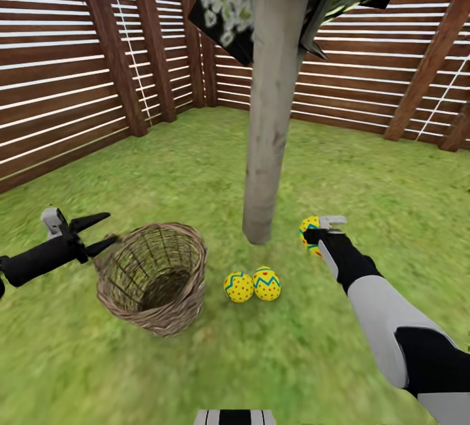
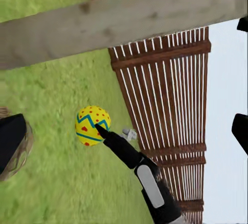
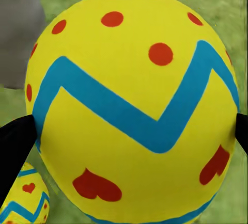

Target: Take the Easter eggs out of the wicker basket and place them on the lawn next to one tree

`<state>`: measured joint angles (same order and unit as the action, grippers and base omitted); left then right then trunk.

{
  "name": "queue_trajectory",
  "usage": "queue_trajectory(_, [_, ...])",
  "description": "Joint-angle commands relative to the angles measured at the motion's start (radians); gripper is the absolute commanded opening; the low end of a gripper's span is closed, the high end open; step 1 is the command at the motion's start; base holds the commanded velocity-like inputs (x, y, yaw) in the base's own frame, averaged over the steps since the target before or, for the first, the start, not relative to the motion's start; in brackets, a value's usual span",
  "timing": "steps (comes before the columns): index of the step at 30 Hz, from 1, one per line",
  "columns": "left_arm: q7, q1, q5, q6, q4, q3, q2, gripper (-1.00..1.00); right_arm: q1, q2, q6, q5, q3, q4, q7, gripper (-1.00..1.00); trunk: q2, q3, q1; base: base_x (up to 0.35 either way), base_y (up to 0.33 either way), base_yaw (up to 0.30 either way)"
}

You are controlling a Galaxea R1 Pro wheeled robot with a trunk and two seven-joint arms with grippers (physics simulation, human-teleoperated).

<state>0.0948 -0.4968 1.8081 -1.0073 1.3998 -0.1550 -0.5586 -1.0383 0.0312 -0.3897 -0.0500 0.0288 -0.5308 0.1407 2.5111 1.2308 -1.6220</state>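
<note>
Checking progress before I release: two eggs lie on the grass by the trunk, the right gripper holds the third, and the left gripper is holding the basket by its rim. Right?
Not quite. In the head view the left gripper is open beside the wicker basket, not gripping its rim. The rest holds: two eggs lie near the trunk, and the right gripper holds the third egg.

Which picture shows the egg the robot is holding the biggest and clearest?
The right wrist view: the held egg is close up, with its blue zigzag and red dots, between the right gripper's fingers. The head view shows that egg small beside the tree trunk, partly hidden by the gripper. The left wrist view shows it small, from the side.
</note>
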Motion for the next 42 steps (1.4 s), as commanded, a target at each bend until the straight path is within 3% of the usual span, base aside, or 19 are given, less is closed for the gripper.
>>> queue_trajectory(1, [0.019, 0.000, -0.012, -0.003, 0.000, -0.022, 0.000, 1.00, -0.003, -0.001, 0.001, -0.005, 0.002, 0.001, 0.000, -1.00, 0.000, 0.002, 0.000, 0.020, 0.000, -0.195])
queue_trajectory(8, [0.044, 0.000, 0.004, -0.011, 0.025, -0.126, -0.002, 1.00, -0.006, 0.002, 0.002, -0.008, -0.005, -0.003, 0.005, -1.00, 0.001, 0.019, -0.002, 0.002, 0.000, -0.027])
queue_trajectory(10, [0.039, 0.000, 0.044, -0.012, 0.024, -0.136, -0.011, 1.00, -0.006, -0.006, -0.004, -0.010, -0.061, 0.005, 0.005, -1.00, 0.002, 0.026, -0.003, 0.000, 0.000, 0.000])
queue_trajectory(12, [0.037, 0.000, 0.093, -0.013, 0.020, -0.148, -0.037, 1.00, -0.008, -0.025, -0.026, -0.010, -0.106, 0.030, 0.006, -1.00, 0.002, 0.034, -0.004, 0.000, 0.000, 0.000])
queue_trajectory(17, [0.037, 0.000, 0.109, -0.013, 0.026, -0.145, -0.037, 1.00, -0.055, -0.027, -0.044, -0.018, -0.119, 0.129, 0.003, -1.00, 0.003, 0.053, -0.006, 0.000, 0.000, 0.000])
queue_trajectory(26, [0.037, 0.001, 0.112, -0.013, 0.027, -0.144, -0.023, 1.00, -0.055, -0.024, -0.047, -0.019, -0.121, 0.136, 0.002, -1.00, 0.005, 0.088, -0.010, 0.000, 0.000, 0.000])
queue_trajectory(40, [0.037, 0.015, 0.114, -0.013, 0.016, -0.149, -0.027, 1.00, -0.055, -0.028, -0.051, -0.046, -0.125, 0.132, -0.006, -1.00, 0.009, 0.142, -0.016, 0.026, 0.000, 0.042])
queue_trajectory(42, [0.037, 0.015, 0.114, -0.013, 0.016, -0.149, -0.027, 1.00, -0.055, -0.028, -0.052, -0.044, -0.166, 0.132, -0.006, -1.00, 0.009, 0.150, -0.017, 0.000, 0.000, 0.276])
